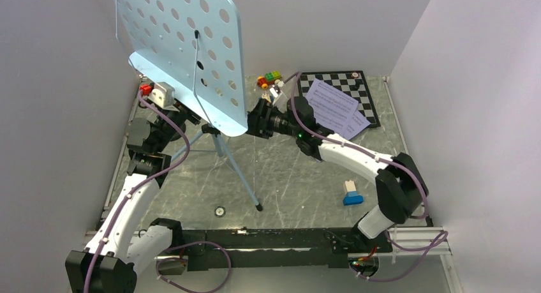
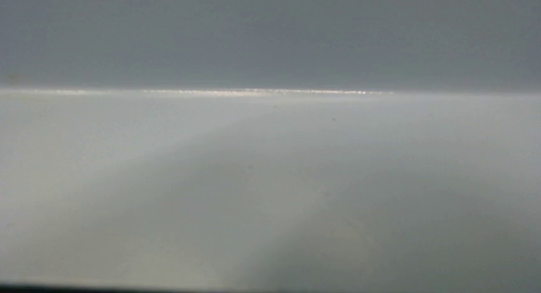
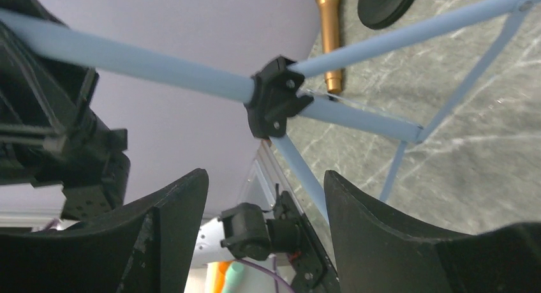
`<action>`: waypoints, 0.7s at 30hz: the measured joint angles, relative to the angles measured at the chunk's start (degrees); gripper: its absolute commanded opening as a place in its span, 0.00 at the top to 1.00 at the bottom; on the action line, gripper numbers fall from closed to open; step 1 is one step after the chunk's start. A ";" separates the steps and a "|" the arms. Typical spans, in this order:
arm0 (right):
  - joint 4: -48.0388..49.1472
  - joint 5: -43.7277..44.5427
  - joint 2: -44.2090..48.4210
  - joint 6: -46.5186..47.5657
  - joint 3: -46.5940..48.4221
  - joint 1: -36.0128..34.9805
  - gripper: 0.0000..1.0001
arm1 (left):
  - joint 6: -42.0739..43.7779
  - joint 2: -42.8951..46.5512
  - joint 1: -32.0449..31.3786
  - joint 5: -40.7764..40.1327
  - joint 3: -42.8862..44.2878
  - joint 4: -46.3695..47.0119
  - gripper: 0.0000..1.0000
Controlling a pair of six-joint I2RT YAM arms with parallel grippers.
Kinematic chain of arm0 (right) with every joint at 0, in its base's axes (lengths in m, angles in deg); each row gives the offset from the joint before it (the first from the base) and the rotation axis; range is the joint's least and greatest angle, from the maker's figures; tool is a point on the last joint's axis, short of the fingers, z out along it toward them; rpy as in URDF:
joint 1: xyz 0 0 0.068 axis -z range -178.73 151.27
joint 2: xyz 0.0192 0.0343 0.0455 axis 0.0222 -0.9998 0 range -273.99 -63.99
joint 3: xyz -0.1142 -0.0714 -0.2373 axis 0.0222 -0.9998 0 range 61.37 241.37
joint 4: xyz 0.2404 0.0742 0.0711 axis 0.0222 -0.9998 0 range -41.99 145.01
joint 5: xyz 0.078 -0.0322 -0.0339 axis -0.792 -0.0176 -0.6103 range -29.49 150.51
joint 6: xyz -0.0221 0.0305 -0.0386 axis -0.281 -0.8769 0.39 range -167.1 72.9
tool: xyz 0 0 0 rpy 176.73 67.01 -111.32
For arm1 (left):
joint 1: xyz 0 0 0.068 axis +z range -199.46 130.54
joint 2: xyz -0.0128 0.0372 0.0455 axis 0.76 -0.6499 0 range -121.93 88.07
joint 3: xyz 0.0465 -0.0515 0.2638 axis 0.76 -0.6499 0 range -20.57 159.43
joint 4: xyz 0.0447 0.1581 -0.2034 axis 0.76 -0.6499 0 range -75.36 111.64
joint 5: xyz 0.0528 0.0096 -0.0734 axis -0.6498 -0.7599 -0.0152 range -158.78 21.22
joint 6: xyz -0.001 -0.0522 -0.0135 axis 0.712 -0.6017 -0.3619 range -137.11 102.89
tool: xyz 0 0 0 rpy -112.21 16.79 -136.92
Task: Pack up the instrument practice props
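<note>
The light-blue music stand (image 1: 185, 44) stands at the back left, its hole-punched desk tilted and its tripod legs (image 1: 239, 175) spread on the table. My right gripper (image 1: 254, 124) is open beside the stand's pole. In the right wrist view my right gripper (image 3: 266, 178) faces the black tripod hub (image 3: 274, 95) without touching it. My left gripper is mostly hidden behind the desk. The left wrist view shows only a blurred grey surface. White sheet-music pages (image 1: 333, 105) lie on the chessboard. The gold-brown microphone (image 3: 330, 31) and the black round mic stand base (image 3: 386, 2) lie beyond the hub.
The black-and-white chessboard (image 1: 354, 82) lies at the back right. The colourful toy brick car (image 1: 270, 80) sits by the back wall. A blue and white brick (image 1: 351, 192) lies near my right arm. Walls close in the table on the left, back and right.
</note>
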 measured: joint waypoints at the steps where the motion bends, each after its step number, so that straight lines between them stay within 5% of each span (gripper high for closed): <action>1: 0.02 -0.44 -1.31 -1.07 1.49 0.02 0.30 | 0.17 0.02 0.00 0.00 0.00 -0.07 1.00; 21: -5.79 -6.82 -16.33 -11.34 16.94 -0.20 0.46 | 1.07 0.15 0.00 -0.15 -0.11 0.09 1.00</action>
